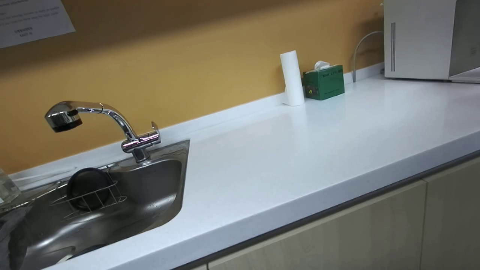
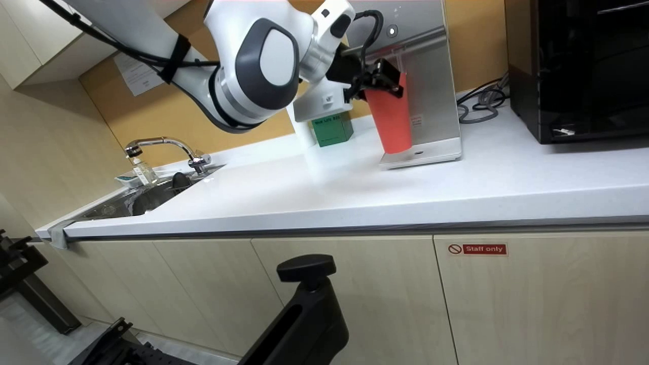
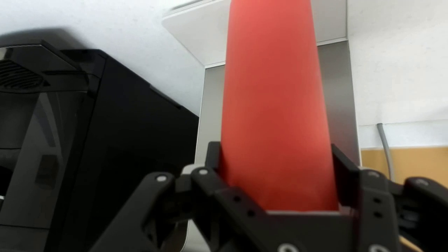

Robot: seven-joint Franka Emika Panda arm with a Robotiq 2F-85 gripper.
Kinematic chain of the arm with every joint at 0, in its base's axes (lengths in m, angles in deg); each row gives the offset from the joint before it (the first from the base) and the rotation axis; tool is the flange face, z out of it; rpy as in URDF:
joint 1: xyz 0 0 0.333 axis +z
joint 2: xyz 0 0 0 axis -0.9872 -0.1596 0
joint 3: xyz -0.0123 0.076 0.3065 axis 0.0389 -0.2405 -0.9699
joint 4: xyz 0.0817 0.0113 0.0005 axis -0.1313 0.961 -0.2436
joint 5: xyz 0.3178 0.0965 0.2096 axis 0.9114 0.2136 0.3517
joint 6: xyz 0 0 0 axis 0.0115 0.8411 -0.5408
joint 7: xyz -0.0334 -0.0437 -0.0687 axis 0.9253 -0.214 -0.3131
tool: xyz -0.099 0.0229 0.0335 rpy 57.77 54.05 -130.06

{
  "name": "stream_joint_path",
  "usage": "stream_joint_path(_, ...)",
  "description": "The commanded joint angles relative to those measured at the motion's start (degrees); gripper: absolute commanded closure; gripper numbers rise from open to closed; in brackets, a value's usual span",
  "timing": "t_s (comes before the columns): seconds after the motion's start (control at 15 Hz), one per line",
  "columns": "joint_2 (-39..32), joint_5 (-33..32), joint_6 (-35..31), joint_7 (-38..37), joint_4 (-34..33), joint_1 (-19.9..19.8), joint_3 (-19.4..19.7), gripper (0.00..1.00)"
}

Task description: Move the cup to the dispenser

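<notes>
The red cup (image 2: 390,121) is long and tapers toward its lower end. My gripper (image 3: 274,152) is shut on it near its rim, with a black finger pad on each side. In an exterior view the gripper (image 2: 383,81) holds the cup slightly tilted in front of the dispenser (image 2: 433,91), a tall silver-grey unit. The cup's bottom is over or at the dispenser's base (image 2: 438,150); I cannot tell if they touch. In the wrist view the cup (image 3: 274,98) hides much of the dispenser (image 3: 211,115). The cup's inside is hidden.
A black appliance (image 2: 583,76) stands beside the dispenser, with cables (image 2: 484,104) between. A green tissue box (image 1: 326,82) and a paper roll (image 1: 292,78) stand by the wall. A sink (image 1: 150,195) with a faucet (image 1: 120,120) is farther along the white counter (image 1: 262,168).
</notes>
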Motion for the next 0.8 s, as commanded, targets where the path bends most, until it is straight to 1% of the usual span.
stream_joint_path(0.0,-2.87,-4.8,0.0,-4.71,-3.62,-6.65,-6.24,0.52)
stream_joint_path(0.33,-6.04,-7.3,0.0,-4.61,-6.1,-15.33,-13.95,0.52)
stream_joint_path(0.73,-9.53,-7.68,0.0,-2.82,-8.17,-23.8,-20.99,0.52)
